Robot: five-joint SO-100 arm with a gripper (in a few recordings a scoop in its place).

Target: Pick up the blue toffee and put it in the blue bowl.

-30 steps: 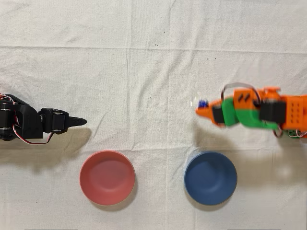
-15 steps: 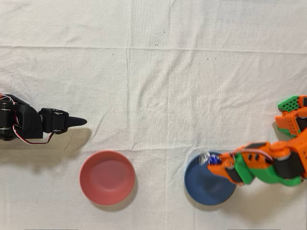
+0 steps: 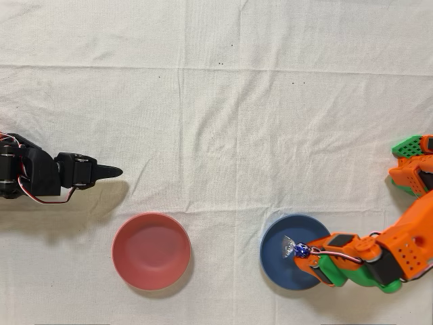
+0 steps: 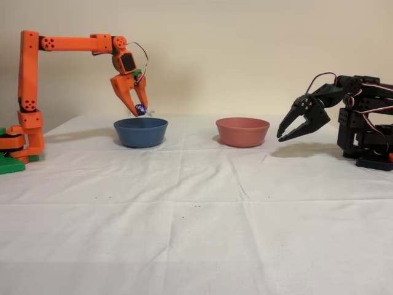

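An orange robot arm's hand [image 4: 139, 109] points downward, closed around the blue toffee [image 4: 140, 110], holding it just above the blue bowl [image 4: 140, 132]. From overhead, the toffee [image 3: 298, 251] hangs over the bowl's [image 3: 281, 254] interior on the cloth-covered tabletop [image 3: 223, 122].

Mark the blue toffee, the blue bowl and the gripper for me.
blue toffee [image 4: 140, 110]: fixed view, on its dark wrapped middle.
blue bowl [image 4: 140, 134]: fixed view, on its outer wall.
gripper [image 4: 139, 108]: fixed view, midway between the fingertips.
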